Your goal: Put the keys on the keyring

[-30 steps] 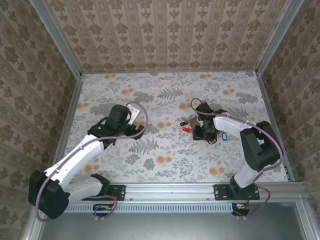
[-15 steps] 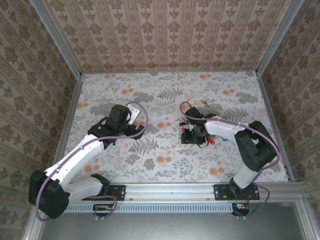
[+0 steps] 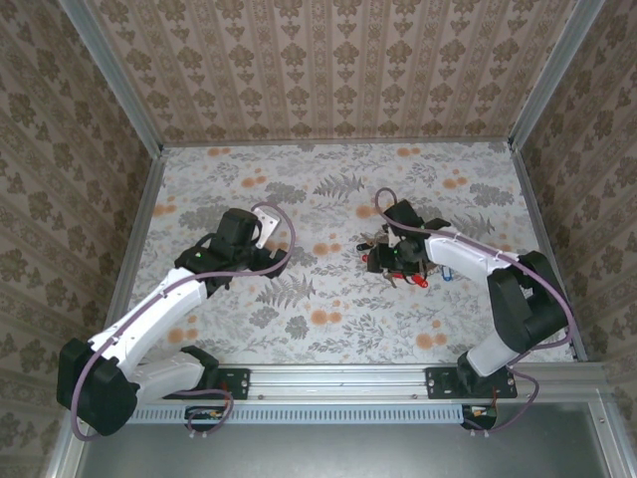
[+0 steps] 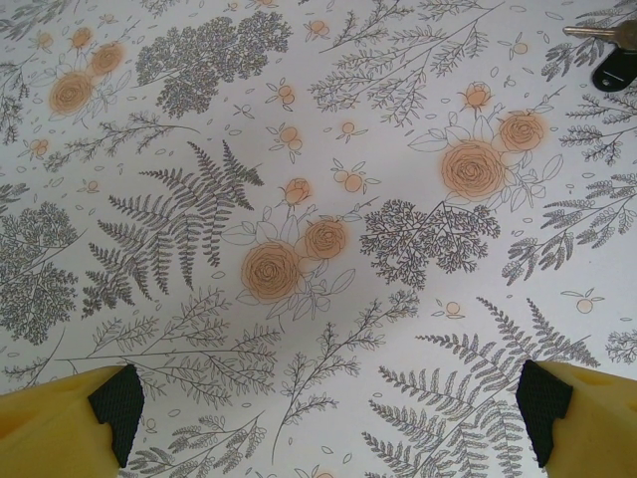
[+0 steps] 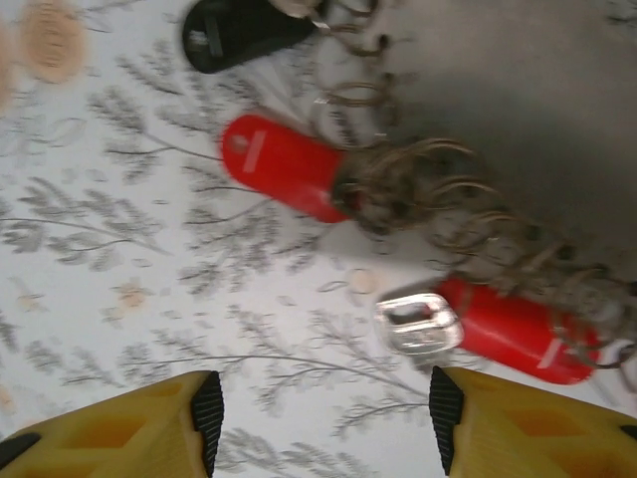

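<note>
progress: keys [image 5: 284,164] tangled by keyring [image 5: 468,224] (threaded? I can't tell) | left pincer [image 4: 328,398], right pincer [image 5: 323,413] spread, empty

So the bench [image 3: 328,309] is covered in a white floral print: grey ferns [image 4: 179,229] and leafy sprigs everywhere, with little orange roses [image 4: 271,269] dotted around. Up close the print is sharp and the cloth lies flat. Three walls [image 3: 338,60] box it in, all done in brownish damask wallpaper, with bare aluminium posts [image 3: 109,75] running up the back corners. There's a slotted metal rail [image 3: 338,383] along the near edge, and below it a plain grey panel [image 3: 328,448], maybe a lower shelf, hard to tell.
</note>
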